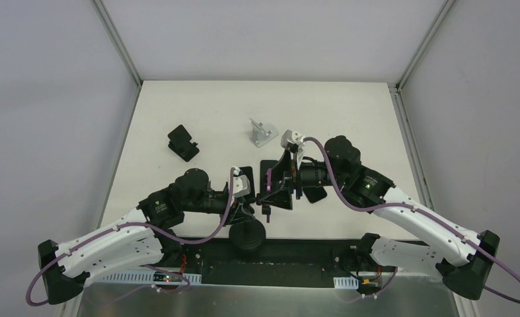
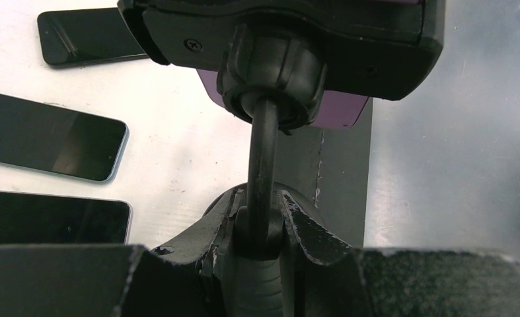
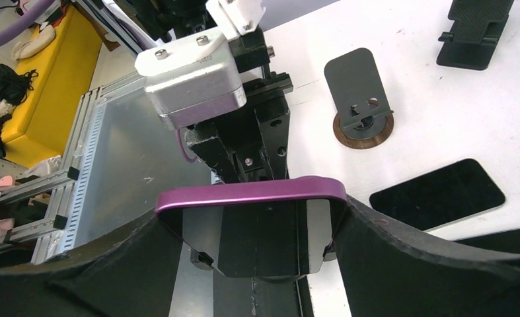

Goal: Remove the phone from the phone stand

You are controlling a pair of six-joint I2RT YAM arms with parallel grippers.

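Your phone [image 3: 250,193], in its purple case, sits in the cradle of the phone stand [image 2: 277,33], held up above the near edge of the table [image 1: 211,105], between the two arms. The right gripper [image 3: 254,224] is closing on the phone, and you can see a finger [image 3: 409,264] at each end of the purple rim. Below the cradle, the left gripper [image 2: 260,231] is clamped around the stand's thin black stem [image 2: 262,158]. Look behind the stand and you find three dark phones [image 2: 52,135] lying flat on the table. Further out stand a grey holder on a round wooden base [image 3: 359,99], a black folding holder [image 1: 182,142] and a silver one [image 1: 262,132].
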